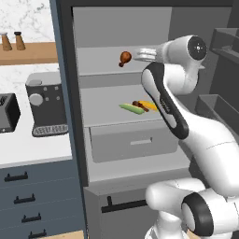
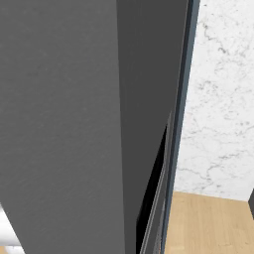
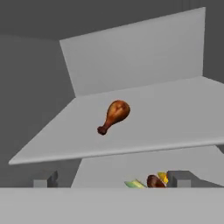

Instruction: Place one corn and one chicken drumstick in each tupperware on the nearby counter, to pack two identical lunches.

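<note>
I've got the gripper [image 1: 136, 55] spread wide with nothing in it, chicken drumstick [image 3: 113, 115] straight ahead on the upper shelf [image 3: 183, 113], bone end slanting toward me.

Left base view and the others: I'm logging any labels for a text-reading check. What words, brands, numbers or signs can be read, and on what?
None: no readable text in any view.
The coffee machine, toaster and two shakers carry no legible marks.
The fridge shelf and chicken drumstick are plain.

Flat even light, faint shadows, slightly soft
</note>
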Controlling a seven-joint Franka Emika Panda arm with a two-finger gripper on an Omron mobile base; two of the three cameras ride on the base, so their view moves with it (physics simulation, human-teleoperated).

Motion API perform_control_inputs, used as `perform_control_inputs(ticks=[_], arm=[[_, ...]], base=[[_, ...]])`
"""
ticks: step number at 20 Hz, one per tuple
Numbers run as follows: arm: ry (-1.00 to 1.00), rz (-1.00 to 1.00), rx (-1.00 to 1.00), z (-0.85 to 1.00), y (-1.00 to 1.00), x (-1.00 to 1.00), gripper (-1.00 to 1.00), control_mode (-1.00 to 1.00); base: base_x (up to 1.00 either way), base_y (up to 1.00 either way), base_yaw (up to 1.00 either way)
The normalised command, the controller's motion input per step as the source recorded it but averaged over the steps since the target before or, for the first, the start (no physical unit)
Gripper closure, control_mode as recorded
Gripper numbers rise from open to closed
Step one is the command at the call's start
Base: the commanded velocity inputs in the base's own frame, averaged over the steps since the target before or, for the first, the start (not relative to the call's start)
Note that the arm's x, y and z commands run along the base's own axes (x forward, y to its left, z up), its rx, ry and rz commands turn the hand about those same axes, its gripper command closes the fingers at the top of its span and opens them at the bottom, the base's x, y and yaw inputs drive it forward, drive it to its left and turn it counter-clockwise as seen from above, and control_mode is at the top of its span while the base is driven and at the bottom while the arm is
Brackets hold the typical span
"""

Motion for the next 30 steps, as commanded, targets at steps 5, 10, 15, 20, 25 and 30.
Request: perform_control_inputs(ticks=[5, 10, 15, 20, 25, 30], arm=[[0.06, -0.1, -0.01, 0.0, 0.41, 0.97, -1.0, -1.0], [0.11, -0.05, -0.02, -0.05, 0.21, 0.67, -1.0, -1.0], [0.11, 0.0, -0.04, -0.22, 0.03, 0.21, -1.0, -1.0], [0.11, 0.0, -0.04, -0.17, 0.0, 0.2, -1.0, -1.0], [0.01, 0.0, -0.02, -0.12, 0.0, 0.35, -1.0, -1.0], [0.01, 0.0, -0.03, -0.17, 0.0, 0.45, -1.0, -1.0]], base=[[0.0, 0.0, 0.0], [0.0, 0.0, 0.0], [0.0, 0.0, 0.0], [0.0, 0.0, 0.0], [0.0, 0.0, 0.0], [0.0, 0.0, 0.0]])
